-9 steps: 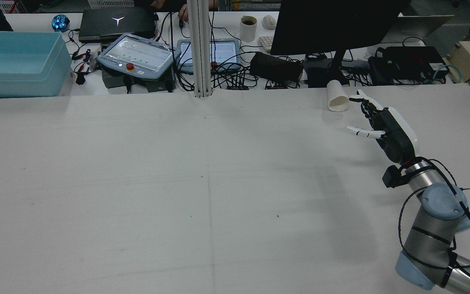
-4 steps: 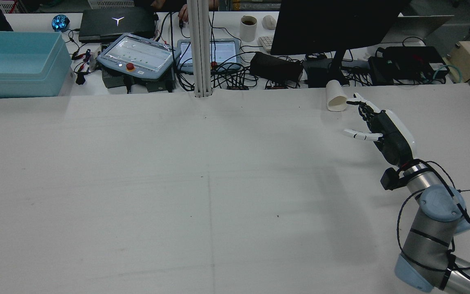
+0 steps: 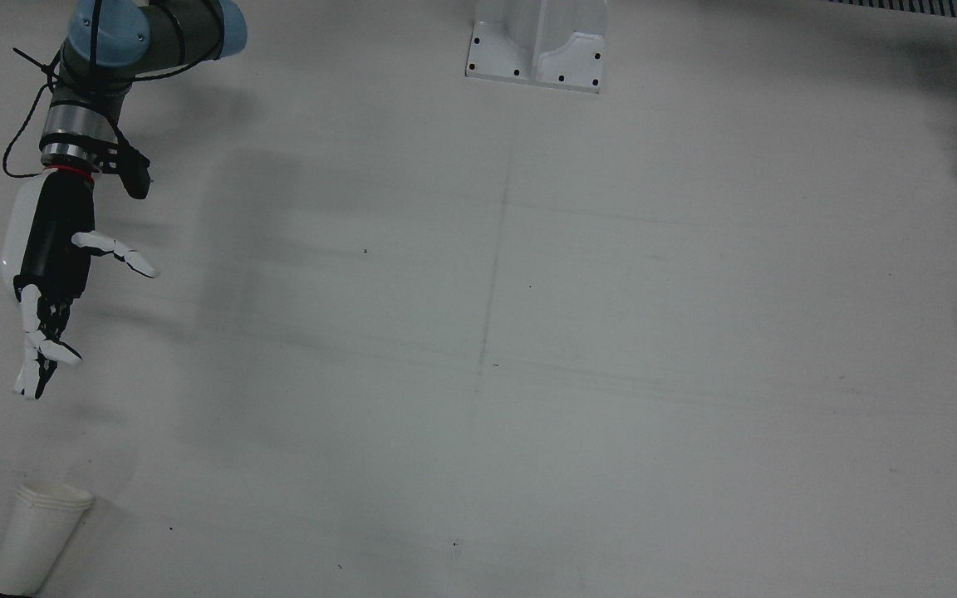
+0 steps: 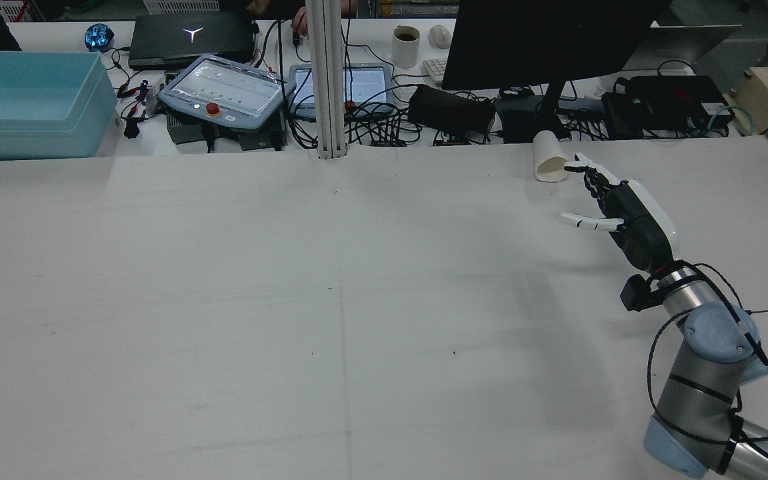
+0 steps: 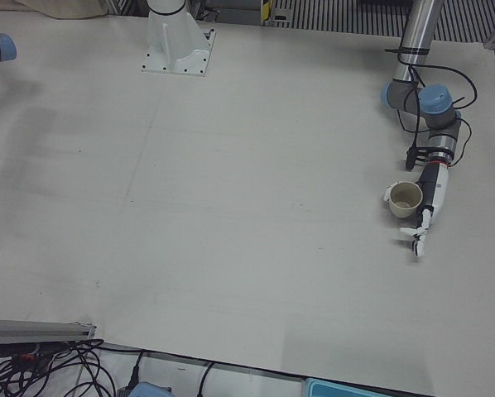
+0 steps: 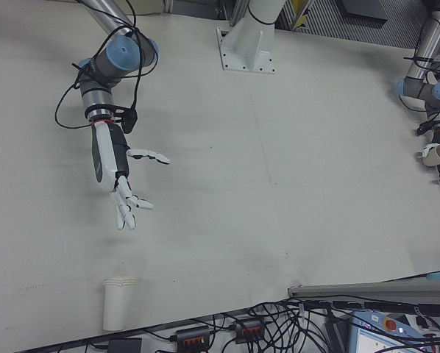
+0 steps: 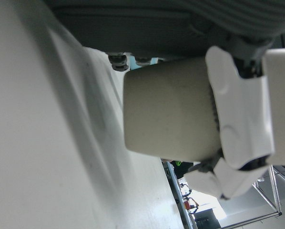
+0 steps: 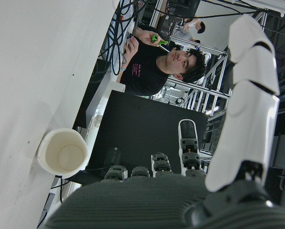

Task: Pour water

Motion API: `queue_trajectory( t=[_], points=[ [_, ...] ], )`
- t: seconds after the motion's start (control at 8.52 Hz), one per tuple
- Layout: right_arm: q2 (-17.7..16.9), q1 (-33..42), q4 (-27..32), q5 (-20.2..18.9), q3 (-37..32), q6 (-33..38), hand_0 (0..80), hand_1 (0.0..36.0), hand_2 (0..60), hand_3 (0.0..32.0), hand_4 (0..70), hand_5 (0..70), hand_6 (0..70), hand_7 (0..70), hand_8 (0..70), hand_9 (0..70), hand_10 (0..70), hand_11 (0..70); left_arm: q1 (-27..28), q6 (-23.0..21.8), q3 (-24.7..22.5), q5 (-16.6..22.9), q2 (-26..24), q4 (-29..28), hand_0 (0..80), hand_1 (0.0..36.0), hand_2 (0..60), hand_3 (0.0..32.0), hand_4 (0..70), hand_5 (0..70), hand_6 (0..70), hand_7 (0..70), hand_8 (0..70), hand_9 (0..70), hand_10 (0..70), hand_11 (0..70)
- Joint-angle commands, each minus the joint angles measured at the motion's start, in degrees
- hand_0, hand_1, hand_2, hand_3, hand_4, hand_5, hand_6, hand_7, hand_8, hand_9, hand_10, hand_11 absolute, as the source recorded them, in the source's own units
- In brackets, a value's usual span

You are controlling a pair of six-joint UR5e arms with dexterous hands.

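Now | right hand spread, near paper cup | left hand holds mug

Silver arms with pale blue joint caps, black cables, black-and-white right hand, white fingertips

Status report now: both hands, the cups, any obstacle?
Left hand shut on beige cup. Right hand open, short of white paper cup. Path clear.

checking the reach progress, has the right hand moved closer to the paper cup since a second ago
Yes. In the rear view the right hand has crept down and left toward the white paper cup; its fingertips now nearly reach the cup's side.
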Motion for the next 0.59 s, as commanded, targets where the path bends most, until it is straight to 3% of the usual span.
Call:
queue_trajectory(
  t=[0.0,0.47],
  points=[
    [0.0,-0.1,0.0,0.0,0.0,0.0,54.1,22.7,16.4,0.0,9.4,28.7,6.8,6.8,0.3,0.0,0.9,3.6,0.0,-0.2,0.1,-0.1,0.2,-0.1,47.3,14.9,0.0,11.0,0.0,0.0,0.0,0.8,0.0,0.0,1.9,4.6],
    [0.0,-0.3,0.0,0.0,0.0,0.0,54.0,22.6,16.3,0.0,9.6,29.0,7.2,7.4,0.4,0.0,0.9,3.6,-0.1,-0.6,1.6,-0.2,0.7,-1.5,46.9,13.6,0.0,15.2,0.0,0.0,0.0,0.0,0.0,0.0,1.7,4.2]
  ],
)
